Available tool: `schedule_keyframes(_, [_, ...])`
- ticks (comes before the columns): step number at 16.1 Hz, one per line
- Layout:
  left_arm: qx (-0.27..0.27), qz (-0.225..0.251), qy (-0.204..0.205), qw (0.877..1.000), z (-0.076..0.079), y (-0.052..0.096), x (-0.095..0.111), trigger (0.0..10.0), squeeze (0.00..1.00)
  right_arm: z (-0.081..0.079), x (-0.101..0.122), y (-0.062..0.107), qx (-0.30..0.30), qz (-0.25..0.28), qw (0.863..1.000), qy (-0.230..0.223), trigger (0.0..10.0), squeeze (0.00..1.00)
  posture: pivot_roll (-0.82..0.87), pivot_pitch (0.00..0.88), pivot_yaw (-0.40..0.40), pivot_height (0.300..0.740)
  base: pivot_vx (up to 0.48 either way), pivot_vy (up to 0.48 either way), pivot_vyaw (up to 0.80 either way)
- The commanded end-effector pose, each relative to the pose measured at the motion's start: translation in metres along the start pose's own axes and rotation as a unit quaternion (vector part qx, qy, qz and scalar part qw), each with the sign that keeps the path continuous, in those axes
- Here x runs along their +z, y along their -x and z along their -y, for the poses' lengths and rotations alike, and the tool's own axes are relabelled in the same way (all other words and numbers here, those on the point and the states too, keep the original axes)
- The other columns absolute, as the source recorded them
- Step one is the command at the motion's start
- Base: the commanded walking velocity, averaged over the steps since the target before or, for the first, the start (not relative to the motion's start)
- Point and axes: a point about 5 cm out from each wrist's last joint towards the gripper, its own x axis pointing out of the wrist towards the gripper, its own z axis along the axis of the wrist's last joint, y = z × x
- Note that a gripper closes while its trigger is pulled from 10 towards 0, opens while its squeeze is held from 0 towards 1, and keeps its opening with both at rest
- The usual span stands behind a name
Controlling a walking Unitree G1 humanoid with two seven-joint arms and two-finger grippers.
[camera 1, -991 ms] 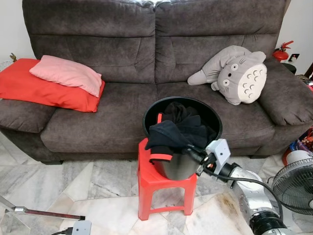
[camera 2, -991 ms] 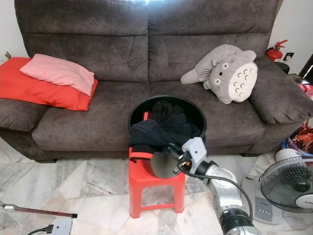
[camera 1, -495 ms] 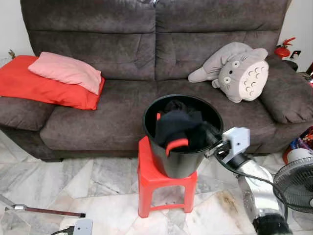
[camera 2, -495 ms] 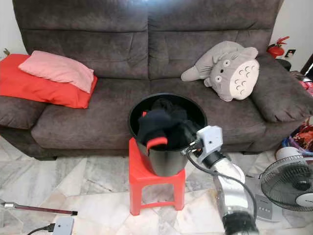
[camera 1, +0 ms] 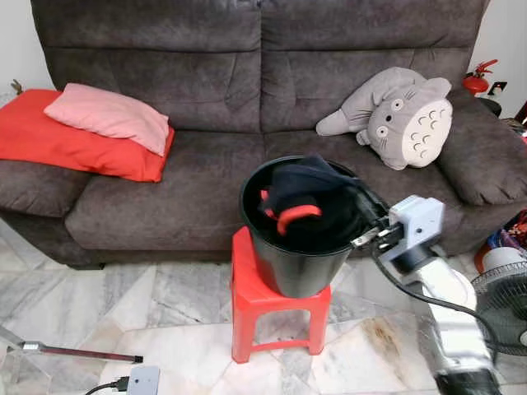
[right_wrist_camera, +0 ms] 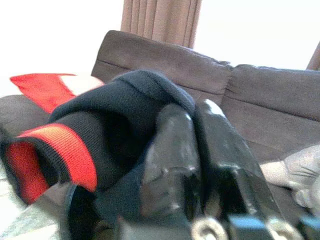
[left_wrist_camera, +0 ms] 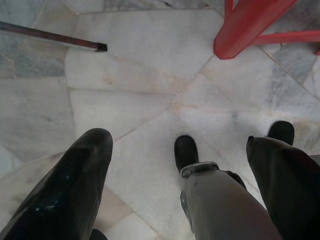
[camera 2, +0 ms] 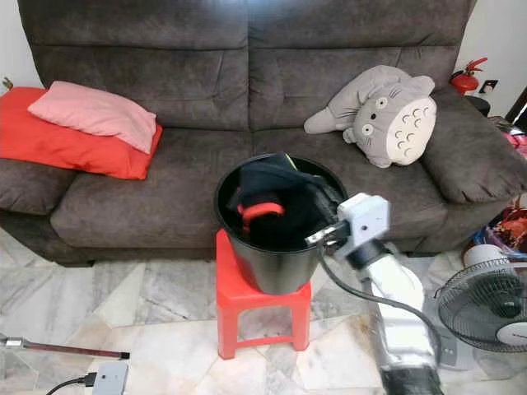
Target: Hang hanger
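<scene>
Spanning the back of the scene, the brown sofa (camera 1: 206, 107) carries a red cushion (camera 1: 66, 144) with a pink pillow (camera 1: 111, 119) on it at 10 o'clock and a grey plush toy (camera 1: 403, 111) at 2 o'clock. Marble floor (camera 1: 123, 321) lies open in front, with a thin metal rod (camera 1: 74, 354) at 7 o'clock and a fan (camera 1: 506, 300) at the 4 o'clock edge. A red stool (camera 1: 276, 313) stands just before the sofa's front edge, and a black bucket (camera 1: 300, 263) sits on it, overhanging the seat. Dark clothing (camera 1: 309, 193) with a red cuff (camera 1: 296, 216) is heaped in the bucket, rising above its rim. No hanger can be made out. The right gripper (camera 1: 362, 210) reaches over the rim at 3 o'clock, its fingers (right_wrist_camera: 172, 160) pinched narrow on the clothing. The left gripper (left_wrist_camera: 180, 170) hangs over bare floor, fingers spread wide, near a stool leg.
</scene>
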Motion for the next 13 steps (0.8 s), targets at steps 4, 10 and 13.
schedule_keyframes(4, [0.004,-0.023,-0.006,1.000,-0.004,0.003,-0.012,10.0,0.00,0.047,-0.009,0.044,-0.282,-0.063,0.956,-0.048,0.0,0.00,-0.16,0.139,0.004,0.740,0.000,0.000,0.00])
schedule_keyframes(10, [0.006,-0.031,-0.013,0.999,-0.008,0.004,-0.016,10.0,0.00,0.008,-0.030,0.071,-0.301,-0.102,0.933,-0.170,0.0,0.00,-0.17,0.148,0.012,0.740,0.000,0.000,0.00])
schedule_keyframes(13, [0.006,-0.032,-0.014,0.999,-0.008,0.004,-0.017,10.0,0.00,0.012,-0.036,0.061,-0.310,-0.115,0.918,-0.217,0.0,0.00,-0.16,0.145,0.009,0.740,0.000,0.000,0.00])
